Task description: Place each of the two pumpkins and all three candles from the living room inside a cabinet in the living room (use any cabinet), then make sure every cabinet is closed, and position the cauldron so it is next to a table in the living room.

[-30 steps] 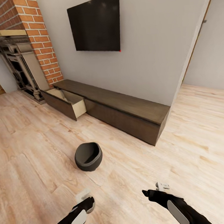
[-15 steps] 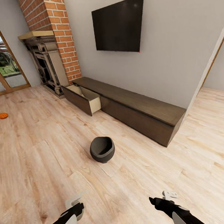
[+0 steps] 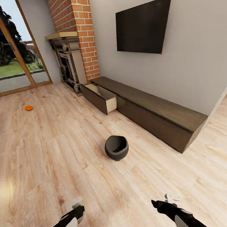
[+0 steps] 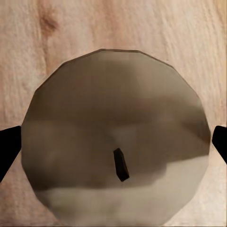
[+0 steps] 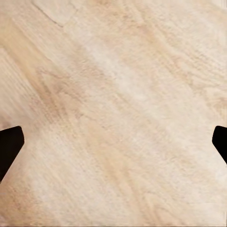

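Observation:
A candle (image 4: 113, 142), olive-beige with a pale flat top and a dark wick, sits between the fingers of my left gripper (image 3: 78, 209), which is shut on it; in the head view the candle (image 3: 73, 202) shows pale at the gripper's tip, low over the floor. Over bare floorboards my right gripper (image 3: 162, 203) is open and holds nothing. The black cauldron (image 3: 116, 147) stands on the floor ahead of both arms. Behind it runs the dark-brown cabinet (image 3: 162, 118) along the wall, its left drawer (image 3: 100, 98) pulled out. One orange pumpkin (image 3: 28, 108) lies far off on the floor at the left.
A brick chimney with a dark fireplace (image 3: 68, 64) stands left of the cabinet. A black TV (image 3: 143, 26) hangs on the wall above it. Glass doors (image 3: 9, 64) close the far left. Wide wooden floor lies between me and the cauldron.
The view has swung left, bringing the glass doors and the pumpkin further into the picture. Both arms keep their pose, and the cauldron and cabinet stay where they stood.

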